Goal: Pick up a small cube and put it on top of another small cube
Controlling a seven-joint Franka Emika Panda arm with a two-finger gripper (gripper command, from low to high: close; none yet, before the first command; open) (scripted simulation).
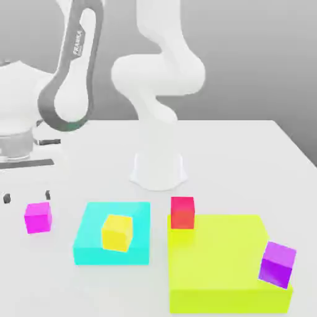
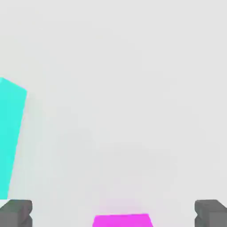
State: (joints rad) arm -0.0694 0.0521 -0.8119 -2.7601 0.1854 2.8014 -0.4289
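Claw (image 2: 113, 213) spread wide, gripping nothing, hovering over the magenta cube (image 1: 38, 217) sitting alone on the white tabletop (image 1: 247, 161). Just beside it toward the exterior view's right, yellow cube (image 1: 117, 232) perched on the cyan block (image 1: 93, 244).

Light was bright and even; soft faint shadows lay under the blocks toward six o'clock on the white table (image 1: 247, 161), without glare.
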